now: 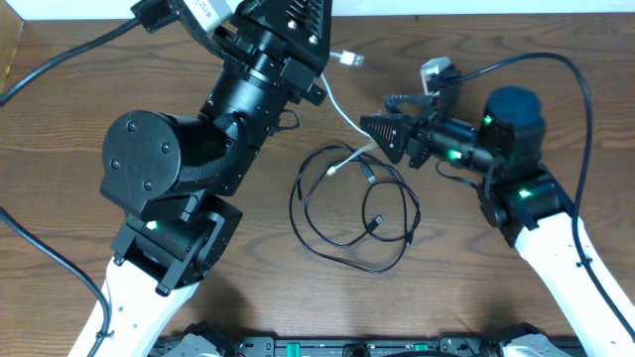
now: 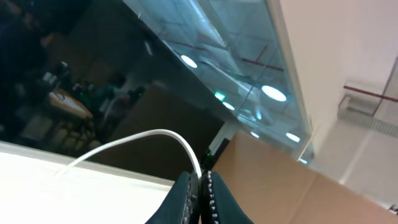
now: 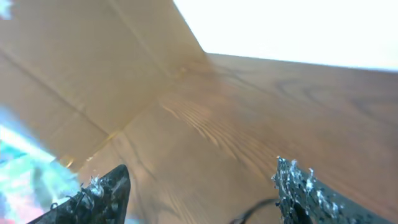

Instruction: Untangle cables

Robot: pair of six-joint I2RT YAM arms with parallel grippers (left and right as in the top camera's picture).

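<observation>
Two cables total | white cable (image 2: 155, 132): one | black cable (image 1: 293, 201): one | table (image 1: 79, 99): one

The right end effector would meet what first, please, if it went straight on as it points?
Probably the white cable, which crosses just ahead of the open right end effector; its height there is unclear.

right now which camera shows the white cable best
Overhead: the white cable shows nearly whole, curving down to the black cable. Left wrist shows only an arc of it entering the left gripper. Right wrist shows none.
</observation>
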